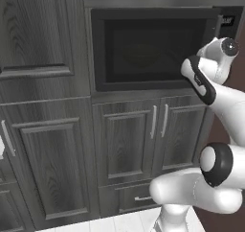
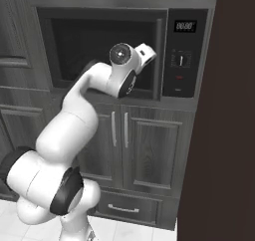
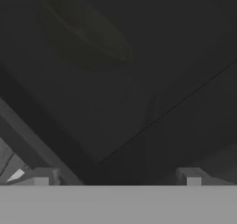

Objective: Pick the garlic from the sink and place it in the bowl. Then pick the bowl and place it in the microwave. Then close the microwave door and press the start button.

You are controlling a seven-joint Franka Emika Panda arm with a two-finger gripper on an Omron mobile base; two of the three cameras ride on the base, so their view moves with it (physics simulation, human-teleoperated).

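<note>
The black microwave [image 2: 109, 46] is built into the grey cabinets, and its microwave door [image 1: 153, 49] with the dark glass window stands shut. The control panel [image 2: 182, 51] with a small display [image 2: 184, 26] is on its right. My gripper [image 3: 118, 177] is open and empty, close up against the door glass [image 3: 139, 79] with its fingertips [image 3: 44, 176] wide apart. In the right base view the hand [image 2: 144, 51] is just left of the vertical bar handle [image 2: 159, 56]. A dim rounded olive shape [image 3: 83, 38] behind the glass may be the bowl. The garlic and the sink are out of view.
Grey wooden cabinet doors [image 2: 144, 150] with bar handles and a drawer [image 2: 124, 207] sit under the microwave. A tall cabinet [image 1: 43, 130] stands to the left. A dark wall [image 2: 229, 135] rises close on the right. Pale floor tiles [image 1: 119, 224] lie below.
</note>
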